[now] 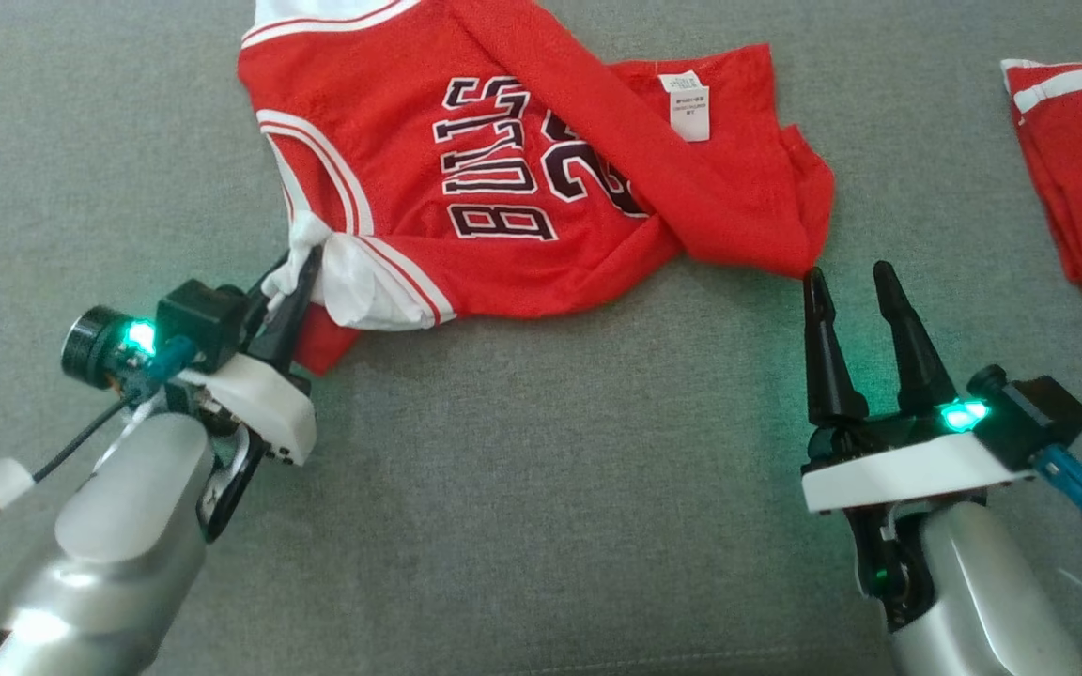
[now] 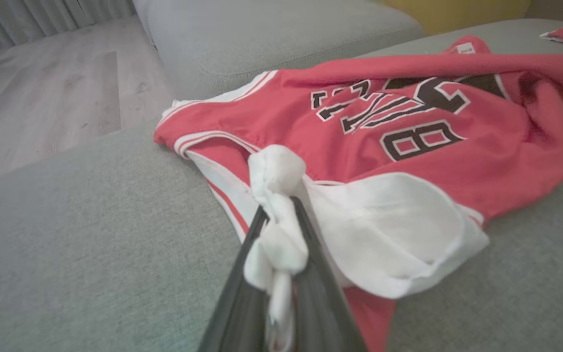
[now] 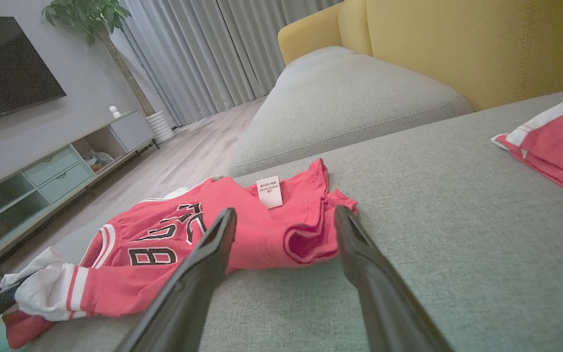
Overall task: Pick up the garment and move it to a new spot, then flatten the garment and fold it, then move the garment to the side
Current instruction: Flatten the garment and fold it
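The garment (image 1: 381, 160) is a red mesh jersey with white-and-red striped trim. It lies crumpled on the grey cushion (image 1: 541, 469) in the upper centre of the head view. The black, white-outlined lettering (image 1: 494, 160) faces up and reads sideways. One red panel is folded diagonally across the numerals. A white label (image 1: 687, 105) is exposed toward the upper right. The bunched white edge (image 1: 353, 282) at lower left is pinched in the left claw (image 1: 301, 268).

A grey fabric cushion (image 1: 541, 526) carries everything in the head view. A crumpled red jersey (image 1: 503, 188) with dark lettering lies on it at upper middle. A second red garment (image 1: 1081, 169) lies well apart at the upper right edge.
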Available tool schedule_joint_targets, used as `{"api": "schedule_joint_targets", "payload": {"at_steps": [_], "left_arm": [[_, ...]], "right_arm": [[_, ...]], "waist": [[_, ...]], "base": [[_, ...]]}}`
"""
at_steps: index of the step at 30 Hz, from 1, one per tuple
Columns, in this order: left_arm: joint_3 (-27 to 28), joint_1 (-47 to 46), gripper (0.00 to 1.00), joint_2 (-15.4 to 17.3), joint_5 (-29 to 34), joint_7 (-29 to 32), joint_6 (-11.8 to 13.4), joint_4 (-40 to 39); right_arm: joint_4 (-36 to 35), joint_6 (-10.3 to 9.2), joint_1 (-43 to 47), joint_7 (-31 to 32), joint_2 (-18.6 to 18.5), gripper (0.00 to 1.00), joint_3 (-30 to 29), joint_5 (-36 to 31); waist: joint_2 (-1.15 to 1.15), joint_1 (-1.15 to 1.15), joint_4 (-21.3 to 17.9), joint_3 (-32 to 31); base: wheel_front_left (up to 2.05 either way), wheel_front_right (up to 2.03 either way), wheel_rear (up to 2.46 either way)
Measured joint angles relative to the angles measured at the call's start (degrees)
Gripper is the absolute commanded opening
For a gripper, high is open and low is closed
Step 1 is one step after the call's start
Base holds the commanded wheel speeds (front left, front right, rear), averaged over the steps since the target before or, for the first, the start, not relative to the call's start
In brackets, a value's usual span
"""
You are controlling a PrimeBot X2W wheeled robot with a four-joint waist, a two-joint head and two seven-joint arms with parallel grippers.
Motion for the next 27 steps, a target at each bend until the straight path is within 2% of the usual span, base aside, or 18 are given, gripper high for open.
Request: {"api": "schedule_joint_targets", "payload": {"at_steps": [7,11,16,23,24,26,27], "left_arm": [[0.35,-2.65,0.00,0.51,2.66,-4.63,1.97,0.44],[0.37,-7.04,0.00,2.08,7.28,-5.81,2.22,-3.67],[-2.41,-4.18,0.00,4.86,12.13,-6.24,-0.51,-12.15],[-13.90,9.72,0.00,10.11,17.42,-3.94,-3.46,-16.04],[-15.25,10.34,0.09,10.74,18.02,-2.30,-3.71,-15.84],[-17.35,10.88,1.00,11.91,19.44,0.34,-3.85,-15.47],[-17.35,10.97,1.00,12.00,19.45,0.98,-3.80,-15.33]], "right_arm": [[0.53,0.00,-0.17,0.00,0.00,1.00,0.55,0.00],[1.34,0.00,-0.47,0.00,-0.01,1.00,0.51,0.07],[1.96,0.00,-0.36,0.00,-0.01,1.00,0.42,0.49],[3.13,0.00,2.38,0.01,-0.01,1.00,0.15,0.59],[3.27,0.00,2.47,0.00,-0.01,1.00,0.33,0.59],[3.39,0.00,2.48,0.00,-0.01,1.00,0.87,0.60],[3.48,0.00,2.48,0.00,-0.01,1.00,1.05,0.67]], "waist": [[0.00,0.00,-0.08,-1.64],[0.00,0.00,-0.09,-3.52],[0.00,-0.01,0.25,-6.16],[0.00,-0.01,2.42,-9.55],[0.00,-0.01,2.74,-9.92],[0.00,-0.01,3.24,-10.66],[0.00,-0.01,3.42,-11.01]], "base": [[0.00,0.00,0.00],[0.00,0.00,0.00],[0.00,0.00,0.00],[0.00,0.00,0.00],[0.00,0.00,0.00],[0.00,0.00,0.00],[0.00,0.00,0.00]]}}
